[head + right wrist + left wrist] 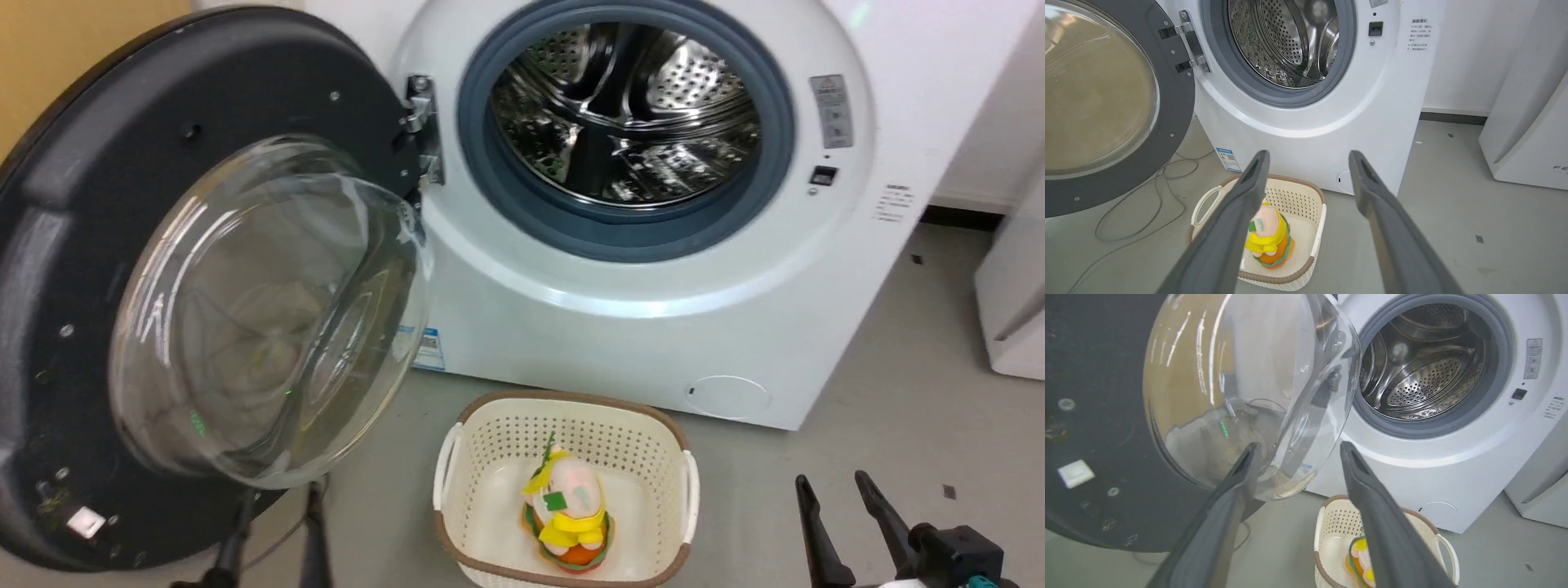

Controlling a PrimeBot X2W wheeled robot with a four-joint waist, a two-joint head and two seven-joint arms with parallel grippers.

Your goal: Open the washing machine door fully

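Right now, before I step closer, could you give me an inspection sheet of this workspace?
Surface: grey floor, few dark specks.
Job's things: washing machine door wide open, hinged at the left; washing machine, its drum exposed, nothing seen inside.
Clutter: cream basket before the machine, holding a plush toy.
Grippers: left gripper open, by the door's glass bowl, contact unclear; right gripper open, holding nothing.
Cables: thin cable looped on floor under the door.
Surroundings: white appliance at right, white wall behind.
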